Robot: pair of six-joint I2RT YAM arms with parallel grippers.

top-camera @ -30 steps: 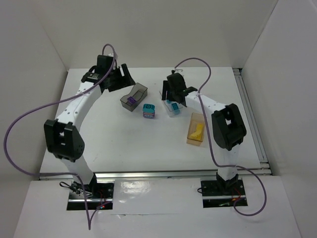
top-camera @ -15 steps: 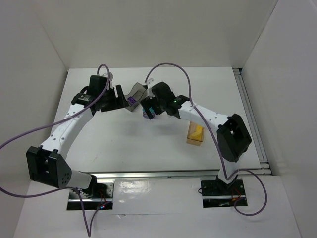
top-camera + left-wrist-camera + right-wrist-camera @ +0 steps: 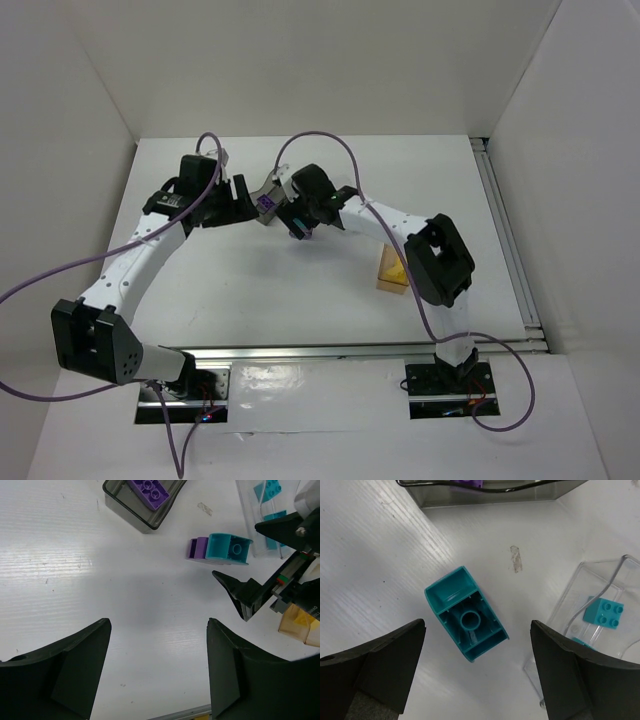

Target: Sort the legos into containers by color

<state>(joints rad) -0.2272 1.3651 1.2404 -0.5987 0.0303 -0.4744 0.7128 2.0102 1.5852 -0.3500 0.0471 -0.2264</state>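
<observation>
our right gripper (image 3: 477, 629) hangs with its jaws spread wide, holding nothing. the teal brick (image 3: 466, 621) lies between the fingers (image 3: 375, 665), hollow side up, touching neither. it rests on the table (image 3: 380, 555) just to the near right of the grey bin (image 3: 131, 509). our left gripper (image 3: 158, 625) is spread wide as well, with only bare table between its fingers, on the left of the grey bin.

the left wrist and top views show a purple piece (image 3: 196, 547) pressed against the teal brick's side. from the right wrist we see just teal. the top view hides the clear bin (image 3: 572, 607) under the right arm (image 3: 380, 215), while both wrist views show it to the right of the grey bin. the amber bin (image 3: 383, 282), well to the right of the grey bin and nearer the bases, is plainest from the top, with yellow (image 3: 396, 268) inside. how many yellow bricks there are we cannot tell.

we count three bins. one purple brick (image 3: 150, 489) lies in the grey bin, two teal bricks (image 3: 270, 488) lie in the clear bin, and the teal-and-purple pair is on the table.

a second ago the right gripper was over the clear bin and the pair lay uncovered. half a second ago it had reached the pair, and since then the right arm has folded in toward the grey bin. the left gripper has drawn back from the far left of the grey bin to its left side.
</observation>
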